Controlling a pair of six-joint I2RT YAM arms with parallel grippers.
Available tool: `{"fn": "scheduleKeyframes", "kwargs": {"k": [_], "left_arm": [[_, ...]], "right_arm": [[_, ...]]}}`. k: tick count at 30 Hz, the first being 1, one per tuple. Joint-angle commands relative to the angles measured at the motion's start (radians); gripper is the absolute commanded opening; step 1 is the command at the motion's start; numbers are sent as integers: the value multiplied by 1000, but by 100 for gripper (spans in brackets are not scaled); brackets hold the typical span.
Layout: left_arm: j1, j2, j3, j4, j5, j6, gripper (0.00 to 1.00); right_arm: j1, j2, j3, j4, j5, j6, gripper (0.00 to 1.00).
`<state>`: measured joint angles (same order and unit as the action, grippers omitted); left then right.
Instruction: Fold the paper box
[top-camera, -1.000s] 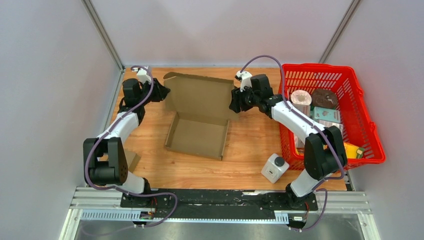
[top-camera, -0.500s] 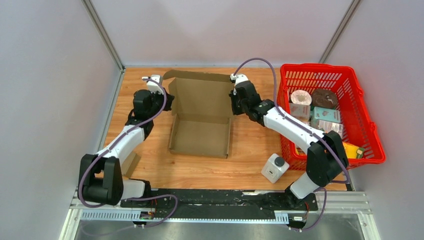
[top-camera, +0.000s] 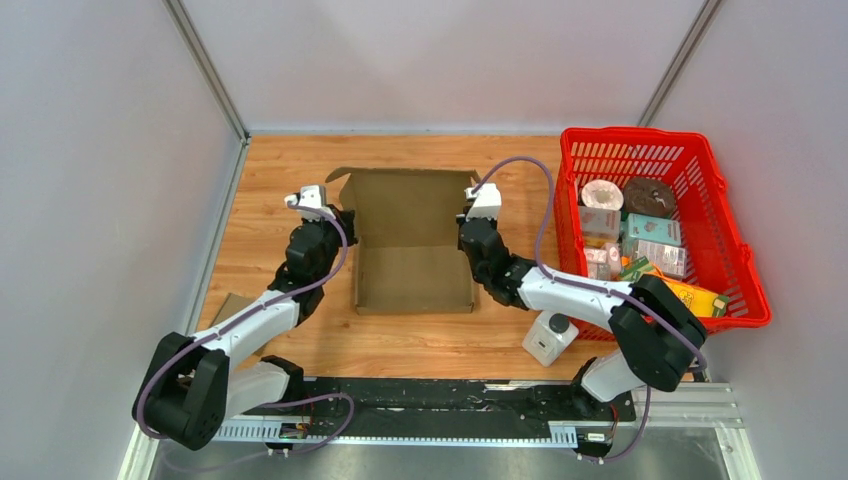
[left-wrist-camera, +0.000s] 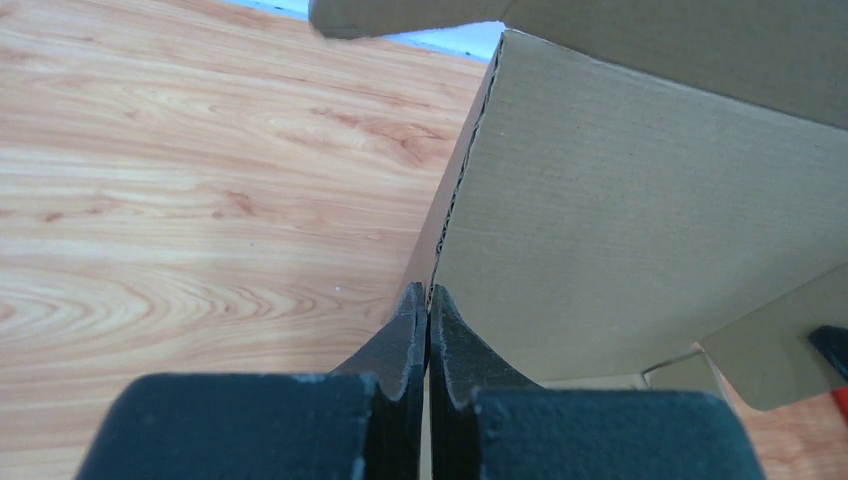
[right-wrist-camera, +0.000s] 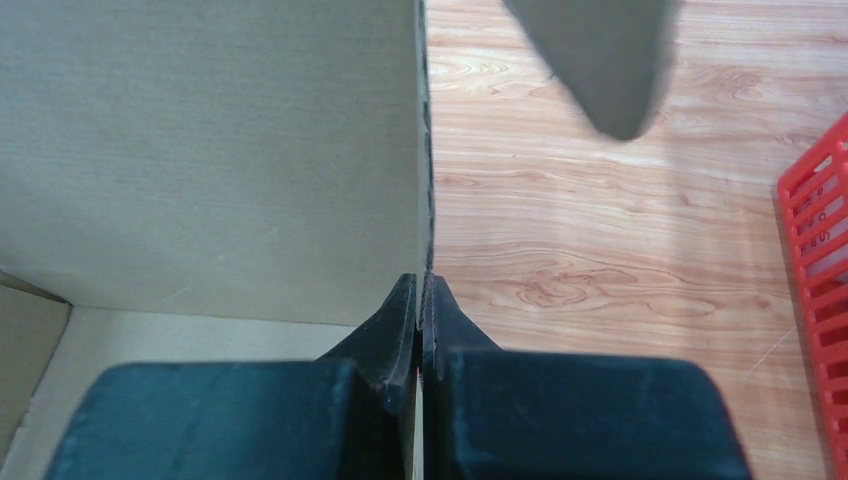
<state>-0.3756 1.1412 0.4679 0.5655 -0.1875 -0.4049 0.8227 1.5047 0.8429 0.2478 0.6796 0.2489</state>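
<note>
In the middle of the wooden table (top-camera: 270, 190), a paper box (top-camera: 412, 235), open, back flap standing up. At its left edge, the left gripper (left-wrist-camera: 428, 300), clamped tight on the cardboard. At its right edge, the right gripper (right-wrist-camera: 421, 290), likewise clamped tight on cardboard. Far right, a red basket (top-camera: 735, 250), apart from the box.

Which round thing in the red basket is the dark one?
The brown disc towards the back of the basket; the roll left of it is pale.
</note>
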Motion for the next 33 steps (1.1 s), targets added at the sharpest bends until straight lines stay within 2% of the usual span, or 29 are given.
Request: {"fn": "scheduleKeyframes", "kwargs": {"k": [1,4,20,26,27,28,30,31,32,33], "left_arm": [[-55,-34,-69,33,-96,-112,0],[-77,-63,-121,34,-99,-147,0],[-105,-127,-337,27,-102,-347,0],[-105,-170,-365,-19,-142,-351,0],[-106,-175,-368,-19,-147,-350,0],[-106,-179,-368,-19,-153,-345,0],[-106,-182,-368,-26,-158,-331,0],[-106,-184,-368,-27,-158,-327,0],[-106,-185,-368,-30,-161,-319,0],[-106,-187,-370,-33,-164,-316,0]], "right_arm": [[41,-75,-123,307,87,6,0],[59,-81,-188,393,100,1,0],[210,-54,-369,525,261,88,4],[268,-66,-432,446,310,192,6],[277,-76,-438,415,317,213,8],[291,-107,-438,307,327,236,20],[345,-158,-415,102,368,395,37],[363,-213,-386,-133,368,459,56],[387,-237,-358,-274,338,525,63],[391,-257,-329,-426,295,681,71]]}}
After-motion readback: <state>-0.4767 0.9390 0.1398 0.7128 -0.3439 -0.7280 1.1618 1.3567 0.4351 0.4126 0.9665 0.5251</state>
